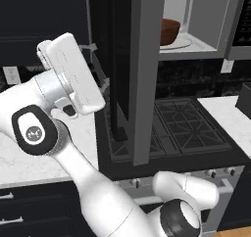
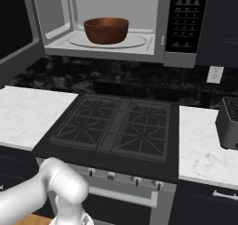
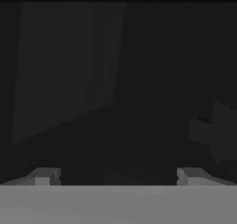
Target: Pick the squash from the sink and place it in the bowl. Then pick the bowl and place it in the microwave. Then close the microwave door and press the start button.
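The microwave (image 2: 116, 52) hangs over the range with the microwave door (image 1: 144, 74) swung wide open. The reddish-brown bowl (image 2: 106, 29) stands on the white turntable inside. In the left base view the door stands edge-on, and my gripper (image 1: 98, 64) is just left of it, pointing at its dark glass. In the hand view my gripper (image 3: 118, 177) is open, its fingertips (image 3: 44, 177) far apart with nothing between them, and dark glass lies close ahead. The squash and the sink are out of view.
The microwave's control panel (image 2: 186, 19) is to the right of the cavity. A black gas cooktop (image 2: 116, 126) lies below. White marble counters (image 2: 28, 112) flank it, with a dark toaster (image 2: 228, 122) on the right one.
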{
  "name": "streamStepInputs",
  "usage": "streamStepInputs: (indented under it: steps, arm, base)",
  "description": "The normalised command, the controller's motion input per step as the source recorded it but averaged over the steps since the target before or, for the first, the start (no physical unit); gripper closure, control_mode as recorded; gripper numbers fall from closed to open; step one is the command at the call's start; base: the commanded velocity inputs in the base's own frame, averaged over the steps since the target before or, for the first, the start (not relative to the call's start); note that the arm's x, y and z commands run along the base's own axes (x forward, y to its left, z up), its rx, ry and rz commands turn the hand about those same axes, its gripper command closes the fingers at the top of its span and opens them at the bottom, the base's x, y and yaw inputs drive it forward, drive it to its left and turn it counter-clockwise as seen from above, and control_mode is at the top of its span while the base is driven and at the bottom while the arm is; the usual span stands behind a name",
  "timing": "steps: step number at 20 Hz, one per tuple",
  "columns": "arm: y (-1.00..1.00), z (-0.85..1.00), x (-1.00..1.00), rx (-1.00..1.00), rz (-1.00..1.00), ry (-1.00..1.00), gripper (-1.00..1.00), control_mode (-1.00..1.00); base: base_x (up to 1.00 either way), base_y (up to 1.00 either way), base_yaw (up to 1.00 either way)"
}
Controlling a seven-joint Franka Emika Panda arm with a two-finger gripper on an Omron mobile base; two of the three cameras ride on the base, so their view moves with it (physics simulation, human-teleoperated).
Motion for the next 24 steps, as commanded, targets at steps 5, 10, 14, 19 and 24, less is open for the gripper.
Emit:
streamStepInputs:
  steps: [5,10,14,19,24]
  arm:
    - [-0.75,0.07,0.00,0.20,0.28,-0.22,-1.00,-1.00]
    - [-0.77,0.00,0.08,0.11,0.29,-0.11,-1.00,-1.00]
    - [-0.69,0.00,0.35,0.07,0.29,-0.06,-1.00,-1.00]
    - [-0.63,0.00,0.67,0.04,0.26,-0.01,-1.00,-1.00]
    - [-0.55,-0.01,0.99,0.02,0.27,0.00,-1.00,-1.00]
  base:
    - [0.00,0.00,0.00]
    - [0.00,0.00,0.00]
    - [0.00,0.00,0.00]
    - [0.00,0.00,0.00]
    - [0.00,0.00,0.00]
